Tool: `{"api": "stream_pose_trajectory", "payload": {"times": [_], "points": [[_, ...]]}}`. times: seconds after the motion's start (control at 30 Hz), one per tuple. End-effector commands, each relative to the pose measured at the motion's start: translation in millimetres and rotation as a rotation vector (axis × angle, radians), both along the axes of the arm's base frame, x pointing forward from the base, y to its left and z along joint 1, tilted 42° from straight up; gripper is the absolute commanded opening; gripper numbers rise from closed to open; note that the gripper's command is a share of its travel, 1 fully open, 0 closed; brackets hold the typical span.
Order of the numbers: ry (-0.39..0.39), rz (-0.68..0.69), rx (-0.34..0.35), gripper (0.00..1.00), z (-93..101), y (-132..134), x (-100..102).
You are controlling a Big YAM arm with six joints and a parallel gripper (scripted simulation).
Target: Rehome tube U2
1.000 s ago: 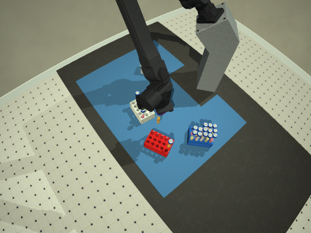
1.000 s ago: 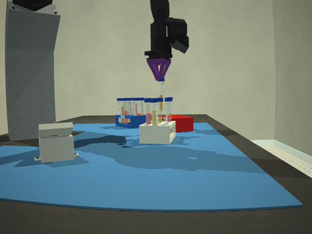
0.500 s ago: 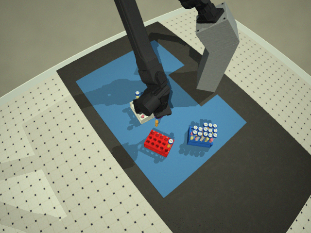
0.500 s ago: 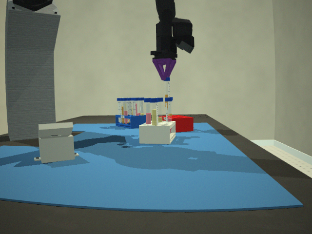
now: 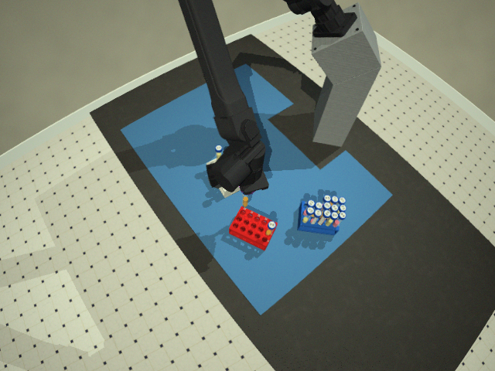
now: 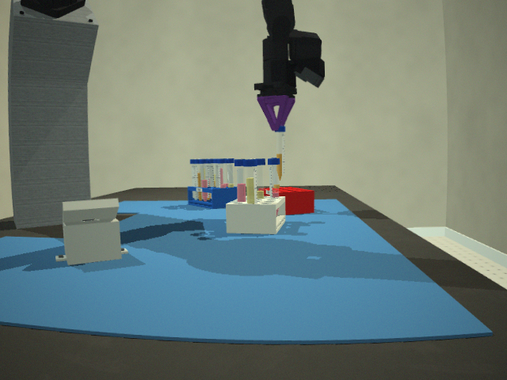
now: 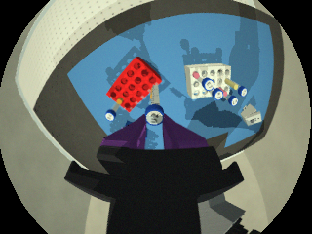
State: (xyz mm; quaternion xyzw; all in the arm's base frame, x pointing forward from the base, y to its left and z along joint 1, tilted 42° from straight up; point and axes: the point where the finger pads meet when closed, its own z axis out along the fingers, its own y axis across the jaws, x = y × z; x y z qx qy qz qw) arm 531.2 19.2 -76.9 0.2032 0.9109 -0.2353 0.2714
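My gripper (image 6: 276, 123), with purple fingers, is shut on the blue cap of a tube with orange liquid (image 6: 280, 153). It holds the tube upright in the air. The tube's tip (image 5: 245, 199) hangs a little above the corner of the red quarantine rack (image 5: 251, 225) that lies towards the white rack. In the wrist view the cap (image 7: 154, 115) sits between my fingers, and I cannot read its ID. The white destination rack (image 6: 256, 214) holds a few tubes and is mostly hidden under the arm in the top view. The blue source rack (image 5: 323, 224) holds several capped tubes.
One tube (image 5: 271, 226) stands in the middle well at one end of the red rack. A light grey button box (image 6: 90, 230) stands on the mat, apart from the racks. A tall grey tower (image 5: 343, 79) stands behind the mat.
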Motion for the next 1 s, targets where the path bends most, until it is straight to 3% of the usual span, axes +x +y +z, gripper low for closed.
{"api": "stream_pose_trajectory", "payload": {"times": [0.0, 0.13, 0.97], "points": [[-0.02, 0.02, 0.006, 0.0, 10.1, 19.0, 13.2], [-0.023, 0.01, 0.005, 0.0, 11.9, 9.6, 13.1], [-0.023, 0.01, 0.005, 0.0, 11.9, 9.6, 13.1]]}}
